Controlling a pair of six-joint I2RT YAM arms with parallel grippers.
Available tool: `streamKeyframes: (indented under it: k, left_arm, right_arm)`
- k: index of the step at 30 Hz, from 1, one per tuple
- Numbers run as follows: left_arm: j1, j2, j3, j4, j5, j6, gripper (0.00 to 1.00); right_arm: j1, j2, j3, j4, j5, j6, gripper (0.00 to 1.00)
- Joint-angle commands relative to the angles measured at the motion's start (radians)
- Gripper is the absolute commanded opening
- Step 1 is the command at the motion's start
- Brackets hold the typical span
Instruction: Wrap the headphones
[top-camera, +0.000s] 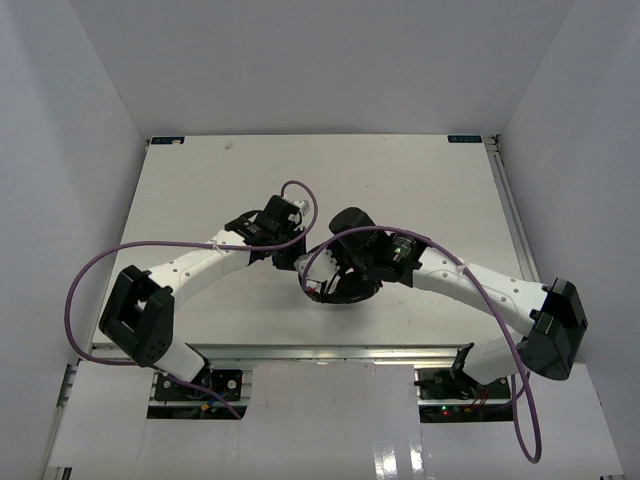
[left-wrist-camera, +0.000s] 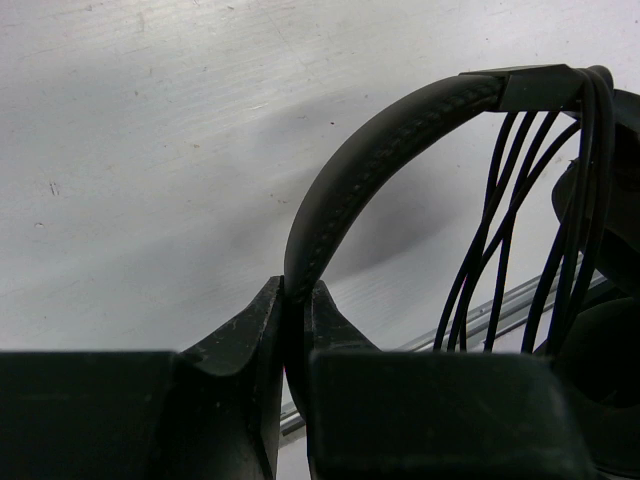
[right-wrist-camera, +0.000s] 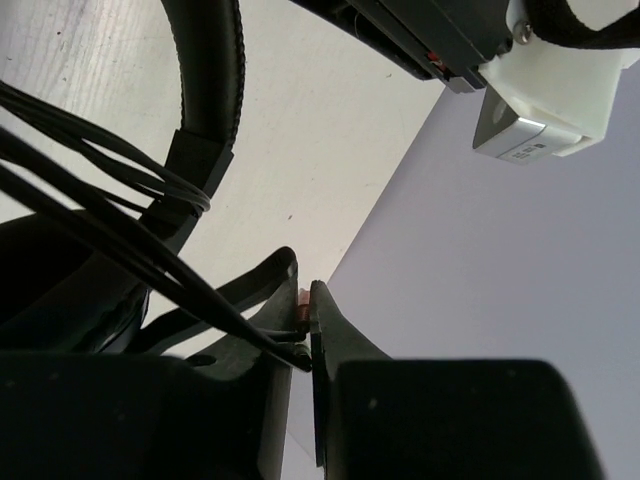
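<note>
Close-up: right gripper (right-wrist-camera: 304, 285) pinching thin black cord (right-wrist-camera: 130, 165).
Its reddish tip (right-wrist-camera: 302, 297) sits between near-closed jaws; black over-ear headphones (right-wrist-camera: 210, 70) arch upper left.

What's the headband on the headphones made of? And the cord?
The headband looks like soft black leather or leather-look plastic with a matte finish: a line of stitching runs along it. The cord looks like thin rubbery plastic, smooth and slightly shiny: its strands bend in easy curves and catch a little light.

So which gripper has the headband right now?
The left gripper: its jaws are closed on the headband. The right gripper pinches the cord near its reddish tip instead.
</note>
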Motion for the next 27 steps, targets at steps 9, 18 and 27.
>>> streamKeyframes:
  k: [9,18,27]
  left_arm:
    - [0.000,-0.076,0.003,-0.035,0.052,-0.002,0.00]
    - [0.000,-0.064,-0.002,-0.076,0.038,0.019,0.00]
    - [0.000,-0.023,0.012,-0.081,0.059,0.032,0.00]
  right_arm:
    - [-0.007,0.013,-0.017,0.015,-0.005,-0.005,0.27]
    - [-0.016,-0.014,-0.005,-0.018,-0.007,-0.029,0.53]
    - [-0.032,-0.056,-0.007,-0.089,-0.036,-0.049,0.80]
